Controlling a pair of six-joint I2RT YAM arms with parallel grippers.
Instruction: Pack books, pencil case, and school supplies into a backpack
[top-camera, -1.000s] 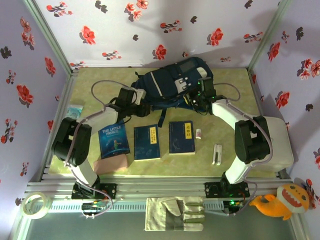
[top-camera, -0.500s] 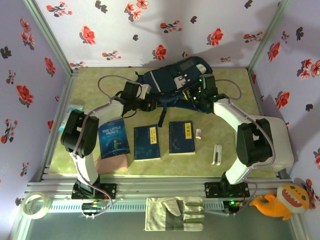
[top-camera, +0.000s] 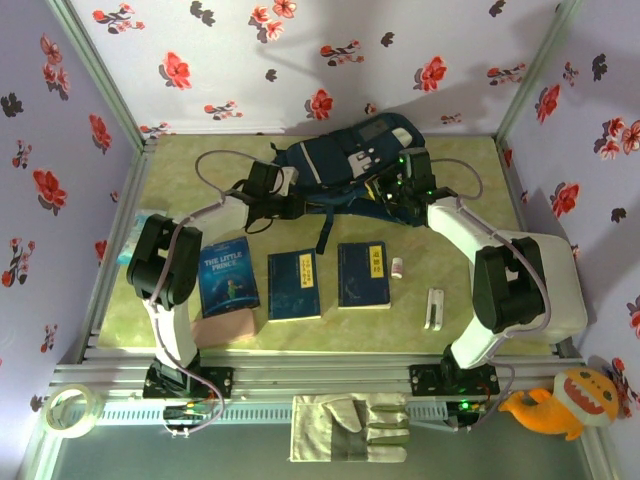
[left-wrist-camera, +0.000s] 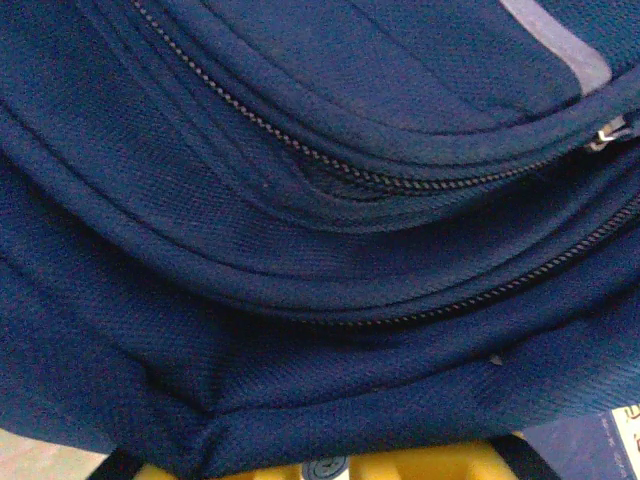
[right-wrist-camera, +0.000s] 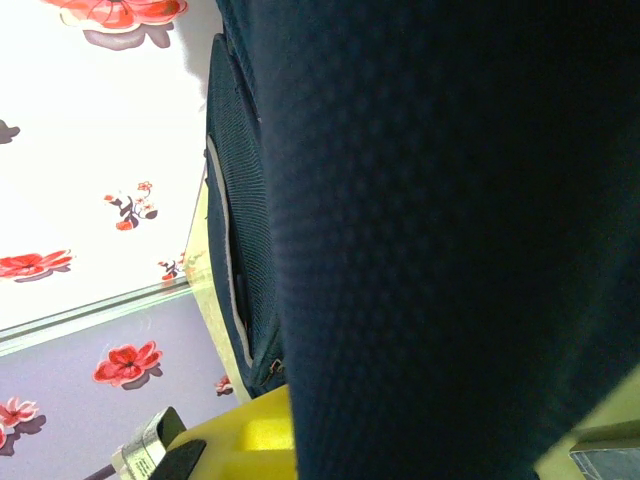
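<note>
Top external view: three books (top-camera: 294, 284), a pink pencil case (top-camera: 225, 328) and small white supplies (top-camera: 434, 308) wait unpacked on the near table (top-camera: 170, 165). Farther back, both claws are at the navy backpack (top-camera: 335, 160): the right claw (top-camera: 390, 191) is closed, the left claw's state cannot be told. Opening the bag appears to be under way; next its mouth needs spreading.

Left gripper (top-camera: 297, 203) has its tips buried against the backpack (top-camera: 345, 160), and whether the jaws are open or closed cannot be told. In the left wrist view the bag runs off the top and both sides. In the right wrist view the fabric is just a blurry wall. The left arm hides part of the pencil case (top-camera: 228, 328) and most of the blue packet (top-camera: 143, 217). The book (top-camera: 363, 274) label is too small to read.
</note>
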